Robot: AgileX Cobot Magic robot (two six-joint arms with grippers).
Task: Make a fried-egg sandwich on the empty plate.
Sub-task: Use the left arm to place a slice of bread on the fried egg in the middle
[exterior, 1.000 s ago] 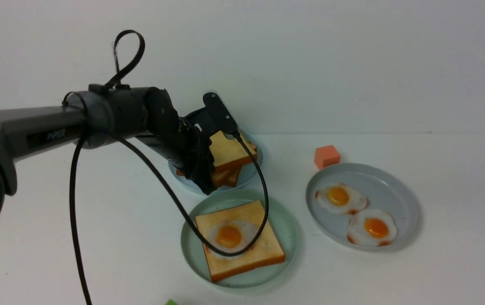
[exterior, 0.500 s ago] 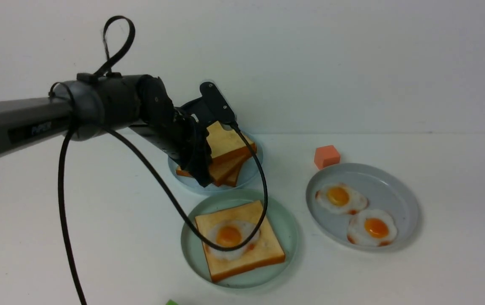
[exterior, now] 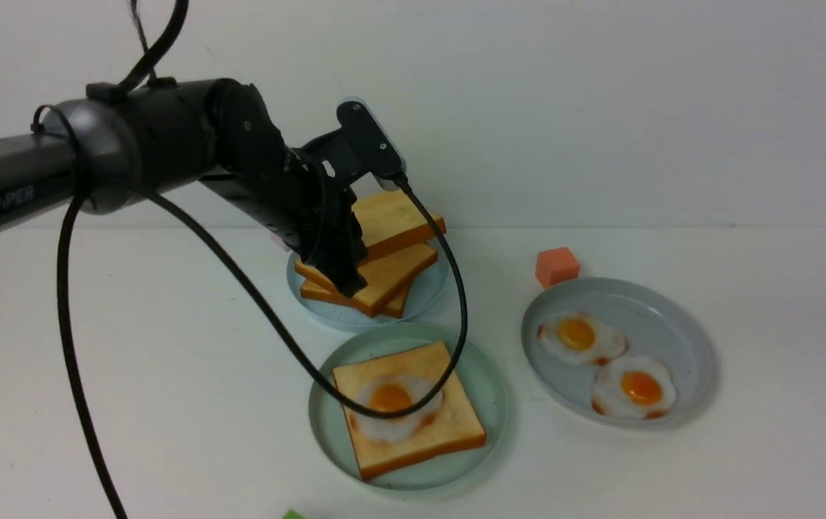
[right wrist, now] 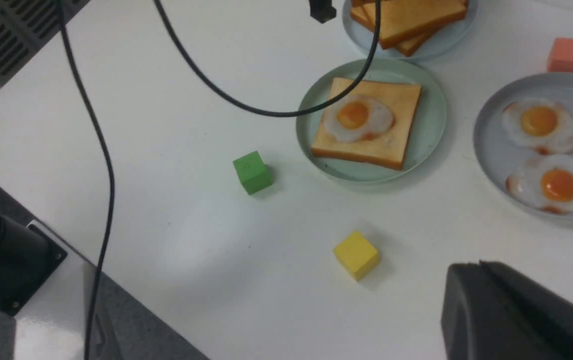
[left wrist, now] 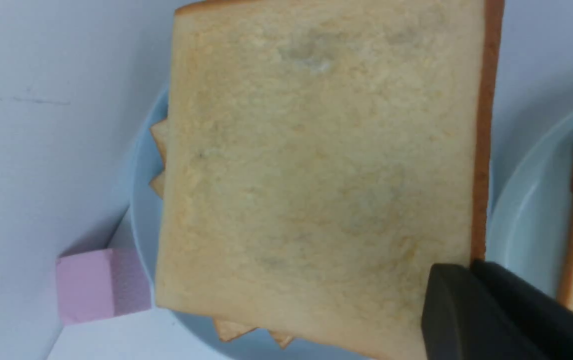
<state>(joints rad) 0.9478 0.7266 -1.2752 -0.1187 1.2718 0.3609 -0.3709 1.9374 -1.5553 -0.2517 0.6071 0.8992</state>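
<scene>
The left pincer has gone up since a moment ago, and the toast slice it holds has gone up with it. Before, that slice leaned on the pile. Now it hangs almost flat above the pile of toast on the light-blue plate.

The mint-green plate sits at 6 o'clock from the blue plate. On it lies the bottom toast with a fried egg on top.

At 3 o'clock from it is a grey plate with two more eggs, and an orange block stands at that plate's 11 o'clock. A black cable droops from the left arm and crosses in front of the egg. A pink block sits just beside the blue plate. A green block and a yellow block lie nearer the robot.

The left pincer is squeezed tight on one corner of the slice. The right pincer is pressed together with nothing in it, well away from the plates.
</scene>
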